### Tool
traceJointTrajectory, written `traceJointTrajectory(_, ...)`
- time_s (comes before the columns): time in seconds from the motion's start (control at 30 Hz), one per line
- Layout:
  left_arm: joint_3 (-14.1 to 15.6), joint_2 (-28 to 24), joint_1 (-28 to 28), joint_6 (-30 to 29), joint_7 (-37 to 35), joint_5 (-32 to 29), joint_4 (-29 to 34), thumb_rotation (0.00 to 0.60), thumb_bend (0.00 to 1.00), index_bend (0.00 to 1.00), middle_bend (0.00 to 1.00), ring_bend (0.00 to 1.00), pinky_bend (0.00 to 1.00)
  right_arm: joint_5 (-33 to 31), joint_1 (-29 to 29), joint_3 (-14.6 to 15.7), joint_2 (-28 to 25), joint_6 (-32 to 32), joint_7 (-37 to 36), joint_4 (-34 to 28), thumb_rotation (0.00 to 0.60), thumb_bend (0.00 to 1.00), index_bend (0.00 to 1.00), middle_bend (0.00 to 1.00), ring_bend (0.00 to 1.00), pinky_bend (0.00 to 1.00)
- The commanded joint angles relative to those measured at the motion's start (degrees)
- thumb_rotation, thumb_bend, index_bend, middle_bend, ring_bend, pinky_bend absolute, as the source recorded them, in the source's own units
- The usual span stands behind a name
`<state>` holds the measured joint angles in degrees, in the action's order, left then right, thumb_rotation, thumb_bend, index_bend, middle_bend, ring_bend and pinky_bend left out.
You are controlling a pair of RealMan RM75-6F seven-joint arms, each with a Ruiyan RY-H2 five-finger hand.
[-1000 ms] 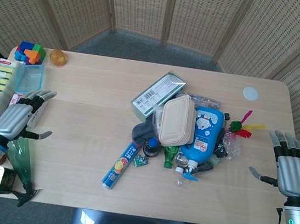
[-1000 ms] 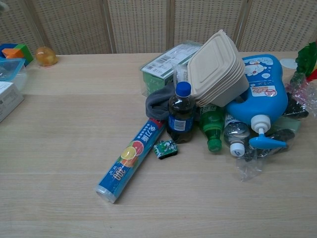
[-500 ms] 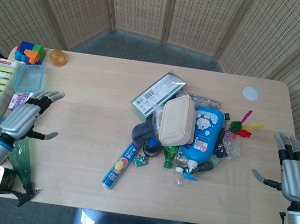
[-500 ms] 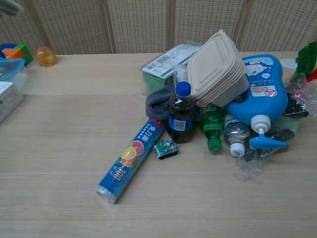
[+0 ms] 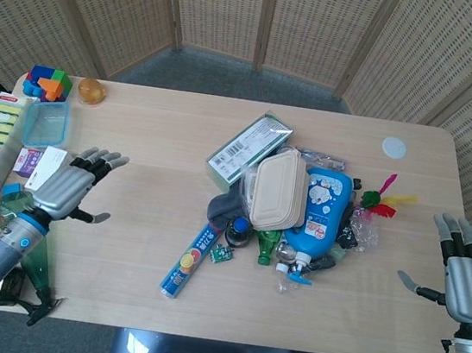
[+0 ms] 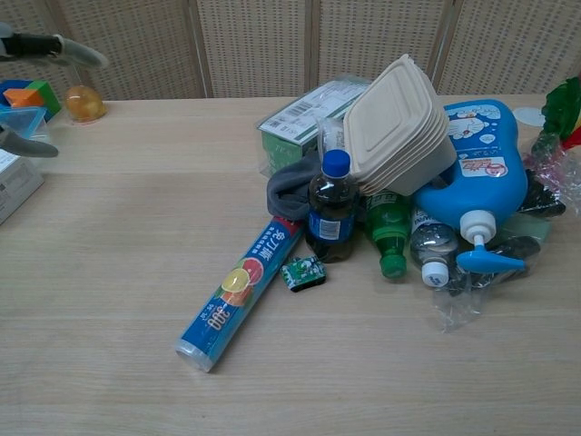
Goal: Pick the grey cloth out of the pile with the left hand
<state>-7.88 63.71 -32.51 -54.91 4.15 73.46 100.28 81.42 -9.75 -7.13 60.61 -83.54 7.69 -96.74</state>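
The grey cloth (image 5: 227, 203) (image 6: 290, 188) lies at the left edge of the pile, partly under a beige clamshell box (image 5: 278, 190) (image 6: 401, 127) and behind a dark bottle with a blue cap (image 6: 331, 211). My left hand (image 5: 71, 185) hovers over the table's left part, fingers spread, holding nothing, well left of the cloth. In the chest view only its fingertips (image 6: 54, 47) show at the top left corner. My right hand (image 5: 465, 275) is open beyond the table's right edge, far from the pile.
A blue foil-wrap roll (image 5: 191, 259) (image 6: 240, 291) lies in front of the cloth, a green box (image 5: 248, 151) behind it. A blue detergent bottle (image 5: 321, 214), green bottle (image 6: 388, 231) and small green packet (image 6: 303, 272) crowd the pile. Boxes and toys (image 5: 46, 82) line the left edge.
My left hand has moved right, from the left edge out over the table toward the pile. My right hand has drifted slightly outward.
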Motion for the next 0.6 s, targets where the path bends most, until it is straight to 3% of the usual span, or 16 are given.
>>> traceJointTrajectory(0.03, -0.1, 5.1, -3.6, 3.1, 3.1, -0.1, -4.3, 0.561, 0.24, 0.08, 0.04, 0.0, 0.0, 0.3, 0.2, 0.1, 0.0, -0.4, -0.1, -0.2, 0.387, 0.15, 0.0, 0.0, 0.0, 0.0)
traceJointTrajectory(0.6, -2.3, 27.2, -14.2, 9.1, 9.0, -4.1, -24.2, 0.561, 0.24, 0.07, 0.07, 0.0, 0.0, 1.2, 3.0, 0.4, -2.1, -3.4, -1.6, -1.3, 0.388, 0.15, 0.0, 0.0, 0.0, 0.0)
